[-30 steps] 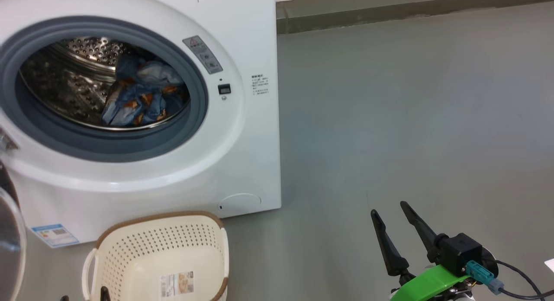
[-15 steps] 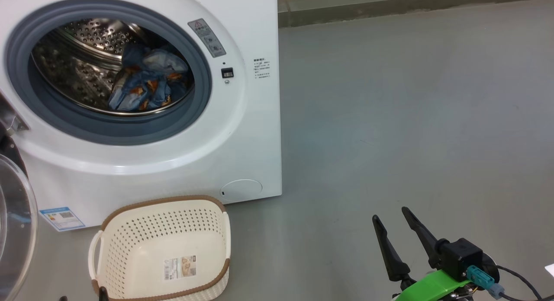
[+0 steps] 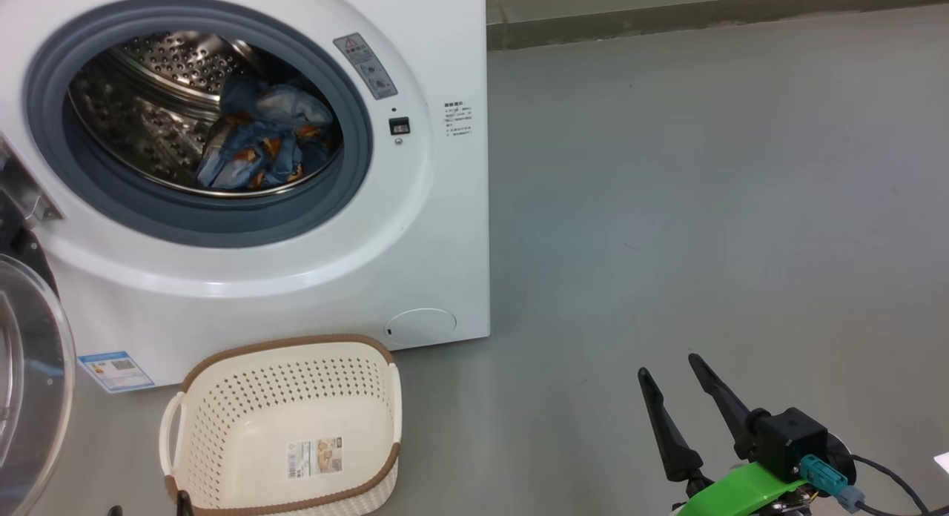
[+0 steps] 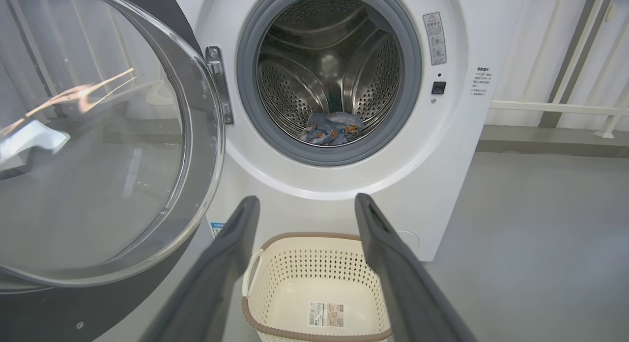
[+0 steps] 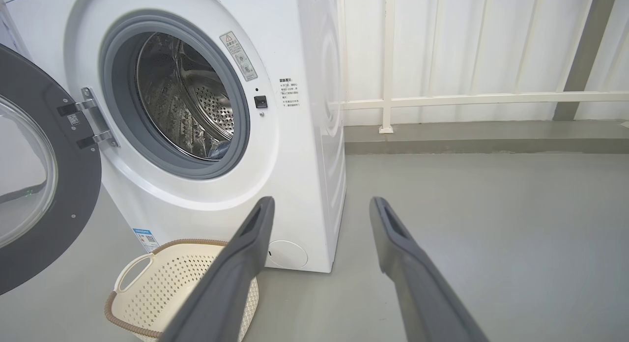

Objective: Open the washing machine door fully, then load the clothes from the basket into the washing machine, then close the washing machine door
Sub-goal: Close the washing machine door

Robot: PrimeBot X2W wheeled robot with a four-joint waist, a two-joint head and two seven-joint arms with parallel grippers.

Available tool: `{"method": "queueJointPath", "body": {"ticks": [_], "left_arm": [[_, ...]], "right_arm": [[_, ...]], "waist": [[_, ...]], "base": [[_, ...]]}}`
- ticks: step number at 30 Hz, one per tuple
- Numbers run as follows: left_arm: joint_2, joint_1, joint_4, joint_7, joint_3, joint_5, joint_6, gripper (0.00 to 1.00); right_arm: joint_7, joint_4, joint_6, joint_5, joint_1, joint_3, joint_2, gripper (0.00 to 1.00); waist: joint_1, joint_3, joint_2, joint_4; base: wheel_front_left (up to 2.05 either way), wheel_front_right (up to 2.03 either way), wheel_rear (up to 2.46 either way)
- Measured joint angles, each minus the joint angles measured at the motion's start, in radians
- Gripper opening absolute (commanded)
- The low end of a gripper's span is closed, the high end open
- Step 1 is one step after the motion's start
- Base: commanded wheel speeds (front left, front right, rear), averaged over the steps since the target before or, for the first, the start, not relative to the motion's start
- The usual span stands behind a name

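Both my left tool (image 4: 305, 198) and right tool (image 3: 667, 364) stand released. The clothes (image 3: 256, 149) lie inside the washing machine (image 3: 445, 227) at upper left, the basket (image 3: 282, 397) below it, the washing machine door (image 4: 98, 135) open at far left.

The head view's left edge cuts the washing machine door (image 3: 30, 397), its top edge the washing machine (image 3: 445, 227), its bottom edge the near side of the basket (image 3: 245, 408). Print on the warning sticker (image 3: 365, 65) and the paper label (image 3: 317, 457) is too small to read. From the right wrist, the clothes (image 5: 218, 148) are a blue sliver behind the lip of the drum (image 5: 196, 101).
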Motion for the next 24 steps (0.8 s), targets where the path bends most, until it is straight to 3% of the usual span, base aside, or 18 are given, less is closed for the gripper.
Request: {"method": "queueJointPath", "body": {"ticks": [10,24], "left_arm": [[0.0,0.0,0.0,0.0,-0.011,0.005,-0.027,1.0],[0.0,0.005,0.001,0.0,0.012,0.01,-0.027,1.0]], "right_arm": [[0.0,-0.007,0.0,0.0,0.001,0.002,0.0,1.0],[0.0,-0.014,0.0,0.0,0.026,0.009,0.0,1.0]], "waist": [[0.0,-0.004,0.0,0.05],[0.0,-0.02,0.0,0.172]], "base": [[0.0,0.0,0.0],[0.0,0.0,0.0]]}}
